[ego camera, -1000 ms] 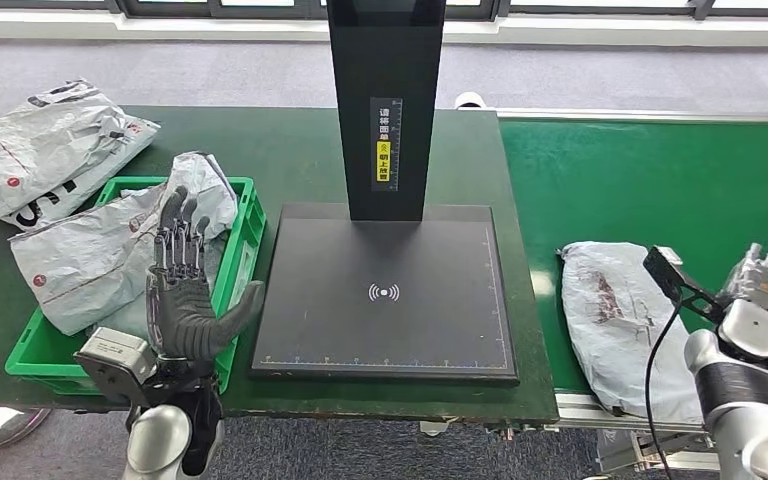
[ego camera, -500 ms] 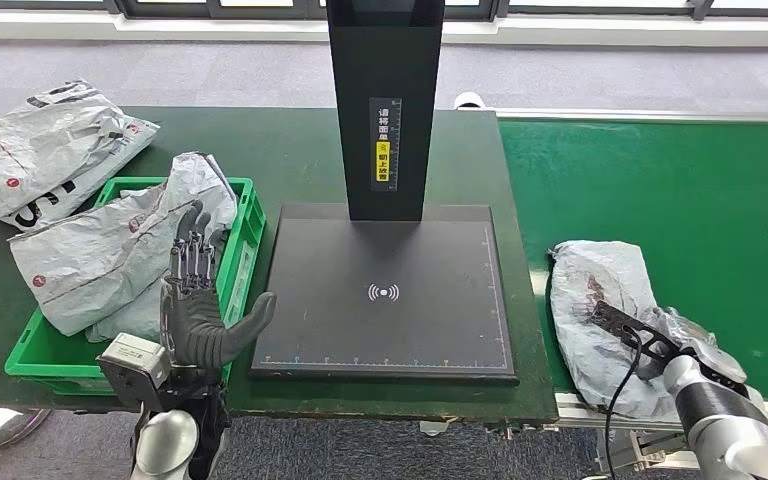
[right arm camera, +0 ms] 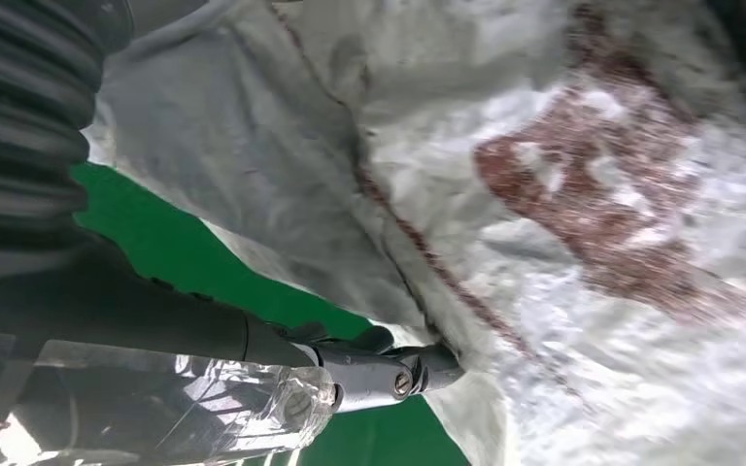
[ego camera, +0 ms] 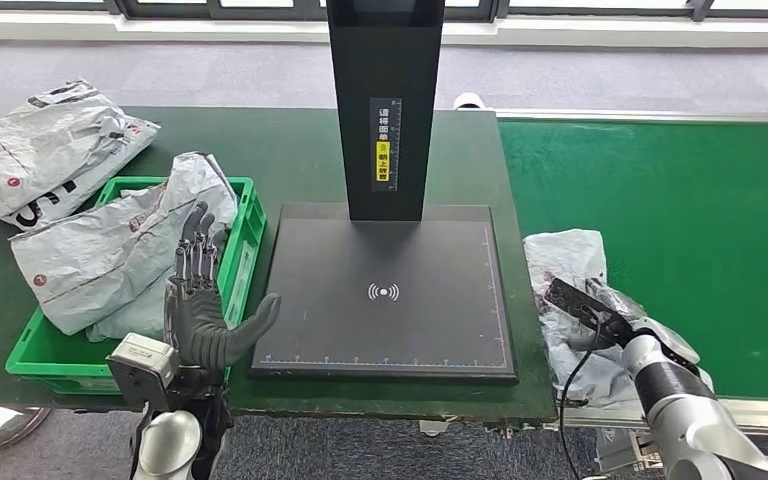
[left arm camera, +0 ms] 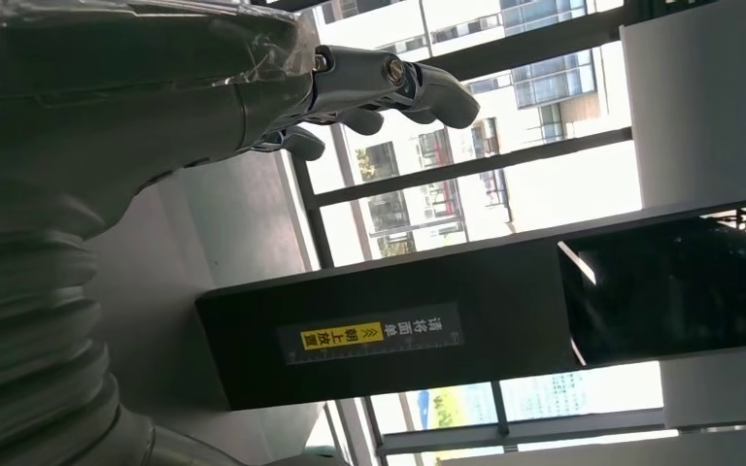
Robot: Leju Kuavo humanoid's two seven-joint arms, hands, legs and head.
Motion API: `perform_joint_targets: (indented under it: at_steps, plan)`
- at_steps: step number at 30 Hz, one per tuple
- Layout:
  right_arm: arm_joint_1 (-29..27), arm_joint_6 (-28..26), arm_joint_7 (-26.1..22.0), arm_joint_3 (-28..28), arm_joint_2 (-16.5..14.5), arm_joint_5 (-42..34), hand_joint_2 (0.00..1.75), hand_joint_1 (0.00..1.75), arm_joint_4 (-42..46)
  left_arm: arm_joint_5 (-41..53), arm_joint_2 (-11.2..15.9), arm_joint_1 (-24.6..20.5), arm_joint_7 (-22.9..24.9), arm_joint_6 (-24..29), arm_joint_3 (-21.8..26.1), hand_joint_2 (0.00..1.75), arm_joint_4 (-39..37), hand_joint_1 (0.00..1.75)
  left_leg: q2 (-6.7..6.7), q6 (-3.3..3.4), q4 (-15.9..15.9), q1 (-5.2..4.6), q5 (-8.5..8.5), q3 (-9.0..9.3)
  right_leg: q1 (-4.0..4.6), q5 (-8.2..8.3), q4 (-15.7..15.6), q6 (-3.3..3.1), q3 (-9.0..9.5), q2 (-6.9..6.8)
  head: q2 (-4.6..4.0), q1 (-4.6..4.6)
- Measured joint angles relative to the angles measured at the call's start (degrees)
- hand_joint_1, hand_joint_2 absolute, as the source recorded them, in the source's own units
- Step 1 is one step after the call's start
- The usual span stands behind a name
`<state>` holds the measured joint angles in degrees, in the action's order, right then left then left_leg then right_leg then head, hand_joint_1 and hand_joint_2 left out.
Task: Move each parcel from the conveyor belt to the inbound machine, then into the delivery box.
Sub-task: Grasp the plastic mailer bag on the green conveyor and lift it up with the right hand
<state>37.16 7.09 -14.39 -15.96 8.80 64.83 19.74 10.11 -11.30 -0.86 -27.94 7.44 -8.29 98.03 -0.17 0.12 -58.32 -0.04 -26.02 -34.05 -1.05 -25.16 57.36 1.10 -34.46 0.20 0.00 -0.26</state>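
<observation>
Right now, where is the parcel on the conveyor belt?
In the head view the parcel lies at the conveyor belt's near left edge, beside the scanner plate, with the right hand on it.

crate (ego camera: 245, 262) left of scanner (ego camera: 384, 292) | parcel (ego camera: 565, 275) on belt (ego camera: 680, 210), right

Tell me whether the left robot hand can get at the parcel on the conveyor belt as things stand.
Probably not. The left robot hand is raised by the green crate, and the inbound machine lies between it and the parcel on the conveyor belt. The right robot hand is already on that parcel.
</observation>
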Motion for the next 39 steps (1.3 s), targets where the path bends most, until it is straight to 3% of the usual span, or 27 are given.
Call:
perform_joint_targets:
  at_steps: [9, 14, 15, 18, 19, 26, 27, 31, 39]
  plan:
    - [1.27, 1.22, -4.6, 0.0, -1.47, -3.5, 1.75, 0.0, 0.11, 0.65, -0.32, -0.34, 0.31, -0.15, 0.23, 1.75, 0.02, 0.0, -0.07, 0.0, 0.0, 0.0, -0.01, -0.04, 0.0, -0.01, 0.0, 0.0, -0.01, -0.04, 0.0, 0.0]
    - [1.92, 1.0, -4.27, 0.0, -2.77, -5.56, 1.75, 0.0, 0.3, 1.24, -0.63, -0.35, 0.45, -0.09, 0.27, 1.75, 0.23, 0.0, -0.08, 0.0, 0.0, 0.0, 0.0, -0.04, 0.0, -0.01, 0.0, 0.0, -0.01, -0.06, 0.0, 0.0]
    - [1.99, 0.94, -4.03, 0.0, -2.96, -5.67, 1.75, 0.3, 0.3, 1.3, -0.67, -0.36, 0.48, -0.07, 0.28, 1.75, 0.27, 0.0, -0.08, 0.0, 0.0, 0.0, 0.0, -0.04, 0.0, -0.01, 0.0, 0.0, -0.01, -0.06, 0.0, 0.0]
    - [2.05, 0.98, -2.62, 0.0, -3.43, -5.86, 1.75, 1.61, 0.3, 1.68, -0.75, -0.41, 0.72, -0.03, 0.31, 1.75, 0.43, 0.0, -0.08, 0.0, 0.0, 0.0, 0.0, -0.04, 0.0, -0.01, 0.0, 0.0, -0.01, -0.06, 0.0, 0.0]
    - [2.04, 1.08, -2.11, 0.0, -3.61, -5.88, 1.75, 1.75, 0.29, 1.84, -0.78, -0.5, 0.85, -0.08, 0.33, 1.75, 0.5, 0.0, -0.08, 0.0, 0.0, 0.0, 0.0, -0.04, 0.0, -0.01, 0.0, 0.0, -0.01, -0.06, 0.0, 0.0]
    - [1.44, 0.9, -0.47, 0.0, -5.64, -5.93, 1.75, 1.75, 0.28, 3.36, -1.01, -1.41, 1.71, -0.48, 0.38, 1.75, 0.52, 0.0, -0.06, 0.0, 0.0, 0.0, 0.0, -0.03, 0.01, -0.01, 0.0, 0.0, -0.04, -0.03, 0.0, 0.0]
    - [1.37, 0.77, -0.24, 0.0, -5.9, -5.93, 1.75, 1.68, 0.28, 3.56, -1.05, -1.41, 1.73, -0.45, 0.38, 1.75, 0.45, 0.0, -0.06, 0.0, 0.0, 0.0, 0.0, -0.03, 0.01, -0.02, 0.0, 0.0, -0.04, -0.03, 0.0, 0.0]
    - [1.22, 0.34, 1.04, 0.0, -6.51, -5.88, 1.75, 0.0, 0.28, 3.97, -1.17, -1.41, 1.7, -0.27, 0.38, 1.75, 0.02, 0.0, -0.06, 0.0, 0.01, 0.01, 0.0, -0.03, 0.01, -0.02, 0.0, -0.01, -0.05, -0.03, 0.0, 0.0]
    - [1.15, -1.31, 2.32, 0.0, -6.55, -5.65, 1.75, 0.0, 0.28, 4.05, -1.2, -1.36, 1.64, -0.22, 0.38, 1.75, -0.58, 0.0, -0.02, -0.01, 0.0, 0.0, -0.01, -0.02, 0.01, -0.01, -0.01, -0.01, -0.05, 0.0, 0.0, 0.0]
